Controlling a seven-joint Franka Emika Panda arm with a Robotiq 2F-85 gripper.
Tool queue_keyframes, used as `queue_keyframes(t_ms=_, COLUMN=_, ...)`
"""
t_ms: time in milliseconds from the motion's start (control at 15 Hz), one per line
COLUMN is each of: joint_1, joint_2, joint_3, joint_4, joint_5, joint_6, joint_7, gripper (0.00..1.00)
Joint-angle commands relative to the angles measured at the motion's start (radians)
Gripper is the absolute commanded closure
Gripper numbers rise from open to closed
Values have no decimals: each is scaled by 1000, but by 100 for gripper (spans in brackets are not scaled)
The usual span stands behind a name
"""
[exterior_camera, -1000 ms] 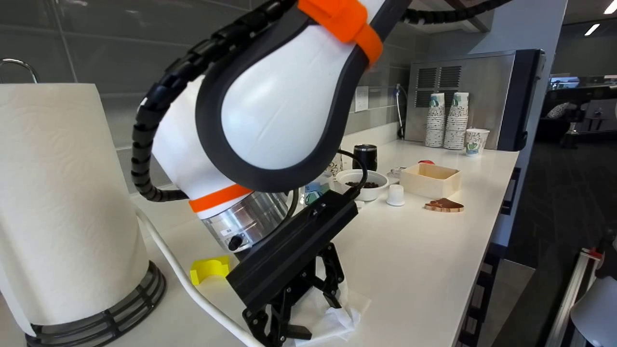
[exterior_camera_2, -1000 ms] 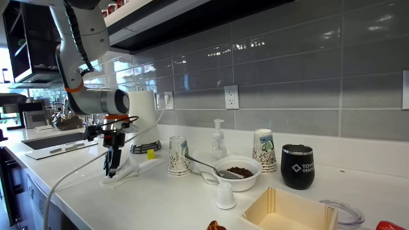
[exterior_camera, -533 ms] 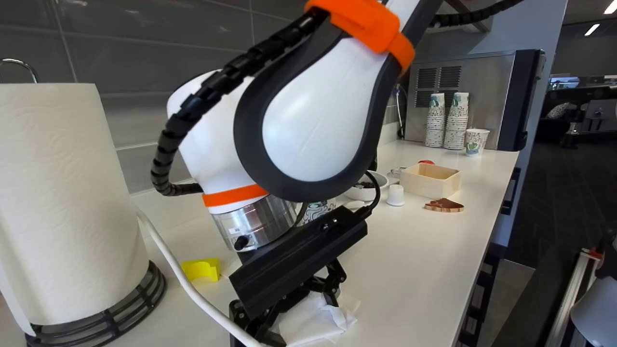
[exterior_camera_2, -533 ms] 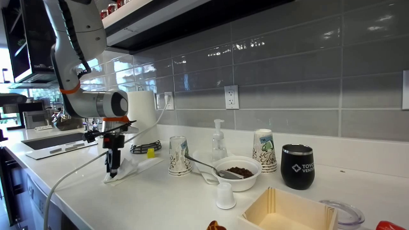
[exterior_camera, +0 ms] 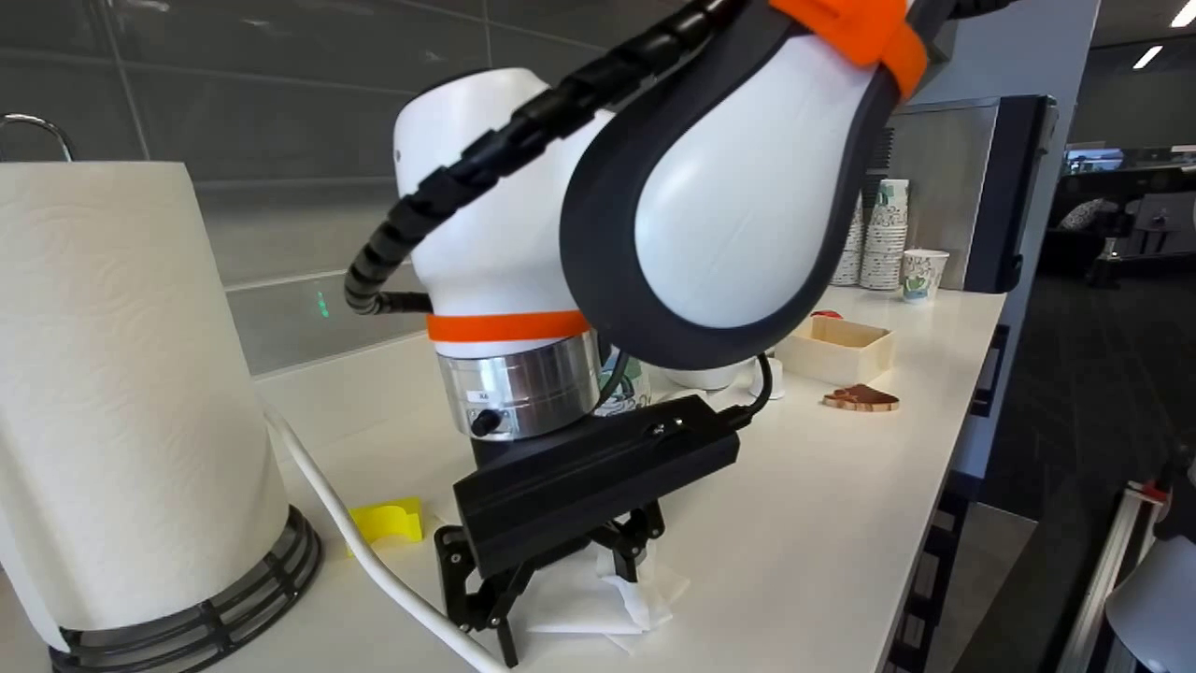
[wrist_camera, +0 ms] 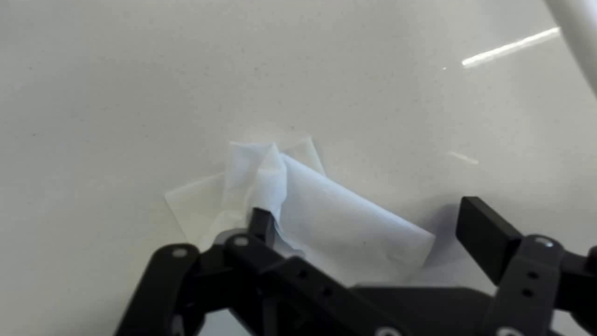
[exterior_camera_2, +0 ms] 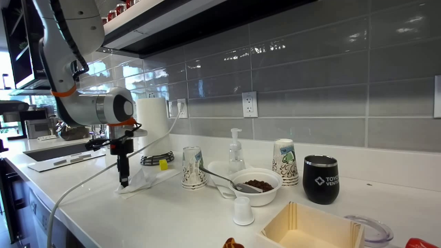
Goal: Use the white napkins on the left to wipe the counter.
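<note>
Over wht napkins (wrist_camera: 340, 217), gripper (exterior_camera: 567, 612) pts dn, fingers (wrist_camera: 487, 240) wide apart.

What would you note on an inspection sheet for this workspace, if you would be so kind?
Surface: white counter, glossy; fine dark specks in the wrist view, dirt or pattern unclear.
Job's things: white napkins, creased, lying on the counter.
Clutter: bowl of brown bits, wooden box, black tumbler, pump bottle, paper towel roll.
Gripper: open, jaws wide apart, one seemingly against the napkins' fold.
Cables: white cable strung from a wall outlet across the counter; black hose along the arm.
Surroundings: gray tiled wall, shelf above.
</note>
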Motion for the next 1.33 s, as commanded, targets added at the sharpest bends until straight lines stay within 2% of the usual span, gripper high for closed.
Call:
queue_keyframes(t_ms=0, joint_1=4, joint_2=-112, joint_3=-3, joint_4=-89, joint_5=-26, joint_6=28, joint_7=72, gripper=0)
queue_keyframes(t_ms=200, joint_1=-4, joint_2=-196, joint_3=3, joint_4=-146, joint_5=-48, joint_6=41, joint_7=148, gripper=0)
queue_keyframes(t_ms=400, joint_1=-26, joint_2=-283, joint_3=12, joint_4=-209, joint_5=-105, joint_6=102, joint_7=270, gripper=0)
queue_keyframes(t_ms=533, joint_1=-48, joint_2=-338, joint_3=28, joint_4=-237, joint_5=-145, joint_6=91, joint_7=338, gripper=0)
queue_keyframes(t_ms=667, joint_1=-78, joint_2=-389, joint_3=54, joint_4=-258, joint_5=-178, joint_6=43, joint_7=416, gripper=0)
queue_keyframes(t_ms=1000, joint_1=-150, joint_2=-401, joint_3=92, joint_4=-285, joint_5=-114, joint_6=-36, joint_7=456, gripper=0)
queue_keyframes(t_ms=1267, joint_1=-182, joint_2=-398, joint_3=91, joint_4=-293, joint_5=-57, joint_6=-195, joint_7=512, gripper=0)
